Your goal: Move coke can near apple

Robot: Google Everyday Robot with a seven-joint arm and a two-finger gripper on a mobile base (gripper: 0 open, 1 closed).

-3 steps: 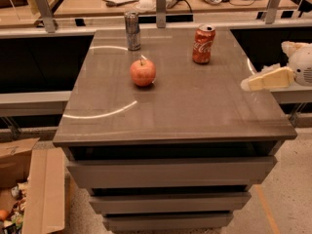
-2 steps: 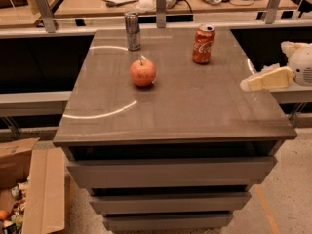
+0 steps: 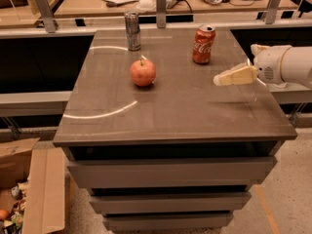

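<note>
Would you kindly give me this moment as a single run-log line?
gripper: over table right side, apart from coke can | coke can: upright, ungrasped | apple: left of coke can, apart

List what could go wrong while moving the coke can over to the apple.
The gripper hovers over the right edge of the table, apart from the upright coke can; a glancing approach could tip it. The apple is round and loose, so a bump from the can may roll it. The silver can stands behind the apple and could get knocked.
</note>
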